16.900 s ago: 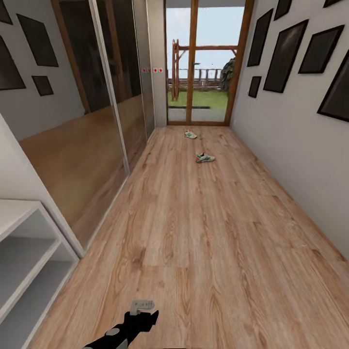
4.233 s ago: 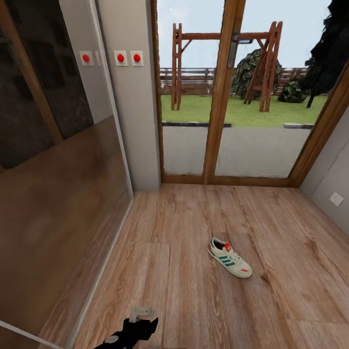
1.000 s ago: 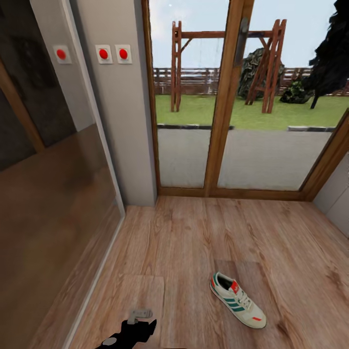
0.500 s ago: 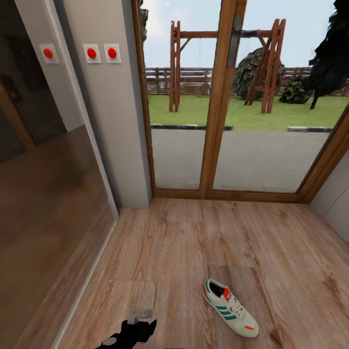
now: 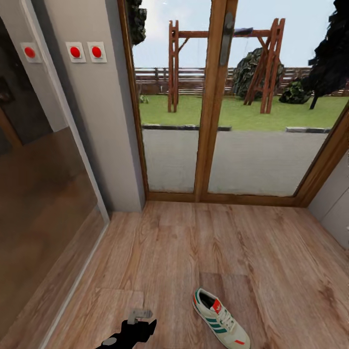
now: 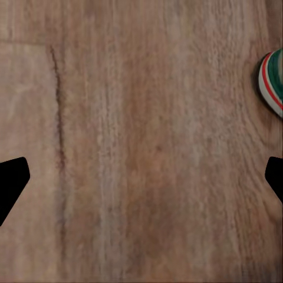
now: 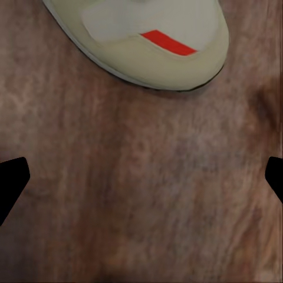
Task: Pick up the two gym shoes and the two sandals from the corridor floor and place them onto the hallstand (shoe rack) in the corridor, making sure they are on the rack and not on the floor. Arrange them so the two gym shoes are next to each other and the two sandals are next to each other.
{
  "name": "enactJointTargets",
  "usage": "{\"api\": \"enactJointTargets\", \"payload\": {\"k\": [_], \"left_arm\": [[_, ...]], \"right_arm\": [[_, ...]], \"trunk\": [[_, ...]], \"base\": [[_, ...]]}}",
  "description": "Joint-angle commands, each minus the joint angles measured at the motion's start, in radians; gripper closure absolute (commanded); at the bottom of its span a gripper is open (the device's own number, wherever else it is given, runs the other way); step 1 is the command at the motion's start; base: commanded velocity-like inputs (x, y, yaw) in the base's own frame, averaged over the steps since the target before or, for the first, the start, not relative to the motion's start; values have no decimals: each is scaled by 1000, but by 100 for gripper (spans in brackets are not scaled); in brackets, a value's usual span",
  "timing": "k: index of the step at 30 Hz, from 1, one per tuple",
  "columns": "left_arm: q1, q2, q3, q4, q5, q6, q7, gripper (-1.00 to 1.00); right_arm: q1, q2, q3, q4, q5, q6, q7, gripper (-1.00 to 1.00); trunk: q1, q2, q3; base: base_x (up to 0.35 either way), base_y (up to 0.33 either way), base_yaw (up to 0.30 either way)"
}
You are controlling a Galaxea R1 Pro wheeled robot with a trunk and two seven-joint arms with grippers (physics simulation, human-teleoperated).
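One gym shoe [image 5: 220, 321], cream with green stripes and red patches, lies on the corridor floor [image 5: 194, 242] at the bottom of the head view, just in front of me. My left gripper [image 5: 139, 315] hangs low over the planks to the shoe's left. In the left wrist view the left gripper [image 6: 141, 183] is open over bare wood, with the shoe's heel [image 6: 272, 82] at the picture's edge. In the right wrist view the right gripper [image 7: 141, 183] is open over the floor, close to the shoe's toe [image 7: 147, 35]. The sandals and the hallstand are out of view.
A wood-framed glass door [image 5: 211, 121] closes the corridor's end a short way ahead. A grey wall section with red switches [image 5: 85, 52] and the dark glass wardrobe front [image 5: 43, 194] run along the left. The right wall's corner [image 5: 334, 213] stands at the right.
The camera has travelled down the corridor to the glass door. Over the last second the shoe has slid lower and left in the view. Both grippers keep their pose.
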State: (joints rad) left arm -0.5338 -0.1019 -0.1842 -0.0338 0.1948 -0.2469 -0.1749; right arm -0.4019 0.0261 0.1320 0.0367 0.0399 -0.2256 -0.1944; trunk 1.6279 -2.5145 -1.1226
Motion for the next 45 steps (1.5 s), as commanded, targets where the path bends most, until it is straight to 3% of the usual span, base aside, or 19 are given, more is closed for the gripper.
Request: {"api": "enactJointTargets", "payload": {"k": [1,36,45], "left_arm": [[0,0,0,0,0,0,0,-100],[0,0,0,0,0,0,0,-100],[0,0,-1,0,0,0,0,-100]], "right_arm": [[0,0,0,0,0,0,1,-100],[0,0,0,2,0,2,3,-100],[0,0,0,2,0,2,3,-100]], "trunk": [[0,0,0],[0,0,0],[0,0,0]], "base": [[49,-172,0],[-18,-56,0],[169,-163,0]]}}
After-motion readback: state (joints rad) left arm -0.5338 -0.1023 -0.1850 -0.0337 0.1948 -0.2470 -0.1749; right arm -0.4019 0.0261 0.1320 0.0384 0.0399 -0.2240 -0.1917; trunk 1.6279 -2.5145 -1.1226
